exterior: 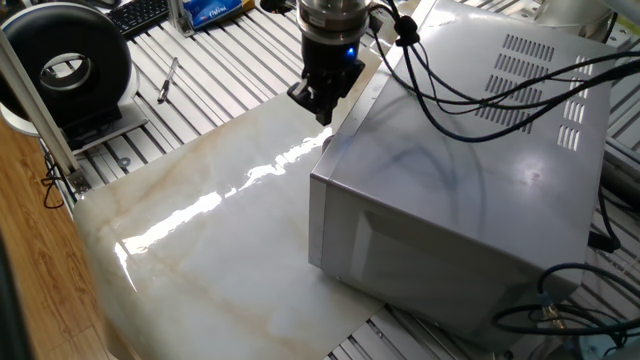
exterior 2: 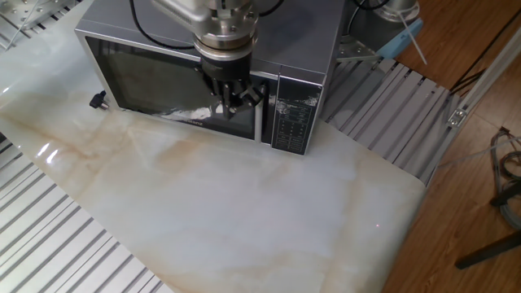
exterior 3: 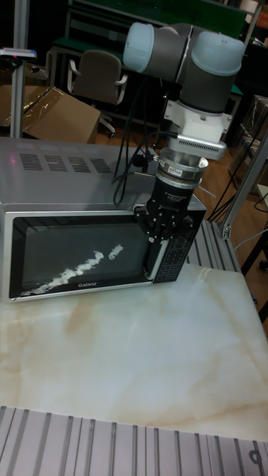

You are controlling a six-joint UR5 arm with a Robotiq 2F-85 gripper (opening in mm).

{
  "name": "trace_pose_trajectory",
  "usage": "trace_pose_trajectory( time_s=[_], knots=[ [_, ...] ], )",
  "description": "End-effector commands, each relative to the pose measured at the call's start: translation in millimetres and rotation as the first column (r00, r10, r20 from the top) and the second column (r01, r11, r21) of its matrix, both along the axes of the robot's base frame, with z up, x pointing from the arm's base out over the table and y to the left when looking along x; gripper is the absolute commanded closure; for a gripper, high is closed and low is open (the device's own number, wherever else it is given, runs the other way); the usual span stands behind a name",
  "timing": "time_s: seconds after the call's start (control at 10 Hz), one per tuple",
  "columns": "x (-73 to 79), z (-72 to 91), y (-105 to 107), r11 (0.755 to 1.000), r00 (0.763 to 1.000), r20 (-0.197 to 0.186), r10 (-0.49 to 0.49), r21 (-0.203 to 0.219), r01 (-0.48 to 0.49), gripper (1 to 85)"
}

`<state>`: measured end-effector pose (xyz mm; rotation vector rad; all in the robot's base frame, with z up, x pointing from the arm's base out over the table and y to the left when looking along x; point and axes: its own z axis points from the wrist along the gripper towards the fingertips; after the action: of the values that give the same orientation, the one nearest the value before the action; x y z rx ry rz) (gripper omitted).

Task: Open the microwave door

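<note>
The microwave point(exterior 2: 301, 41) point(exterior: 470, 190) point(exterior 3: 67, 178) stands at the back of the marble tabletop. Its microwave door point(exterior 2: 151, 77) point(exterior 3: 74, 256), a dark window in a silver frame, lies flush with the front. A vertical silver handle point(exterior 2: 260, 118) runs down the door's right edge beside the control panel point(exterior 2: 291, 114). My gripper point(exterior 2: 241, 98) point(exterior: 322, 104) point(exterior 3: 161, 239) points down in front of the door's upper right part. It is closed, with its fingers at the top of the handle. In the tall fixed view the gripper hides only the top of the handle.
Black cables point(exterior: 450, 90) loop from the arm over the microwave's top. A small black object point(exterior 2: 98, 100) lies on the tabletop point(exterior 2: 244, 212) at the door's lower left. A black round device point(exterior: 68, 65) stands off the tabletop's far corner. Slatted metal surrounds the tabletop.
</note>
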<state>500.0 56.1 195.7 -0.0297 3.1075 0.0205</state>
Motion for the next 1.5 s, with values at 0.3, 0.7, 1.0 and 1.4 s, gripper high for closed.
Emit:
trace_pose_trajectory(
  time_s=[0.3, 0.7, 1.0, 1.4],
  knots=[
    [2.9, 1.1, -1.6, 0.992, 0.992, 0.013, 0.127, -0.011, -0.127, 84.7],
    [5.8, 1.4, -11.9, 0.992, 0.993, 0.019, 0.114, -0.051, -0.113, 84.7],
    [3.2, 1.3, 6.4, 0.981, 0.981, 0.020, 0.192, 0.016, -0.192, 84.7],
    [4.8, 1.6, 10.7, 0.982, 0.983, 0.029, 0.183, 0.032, -0.184, 84.7]
  ],
)
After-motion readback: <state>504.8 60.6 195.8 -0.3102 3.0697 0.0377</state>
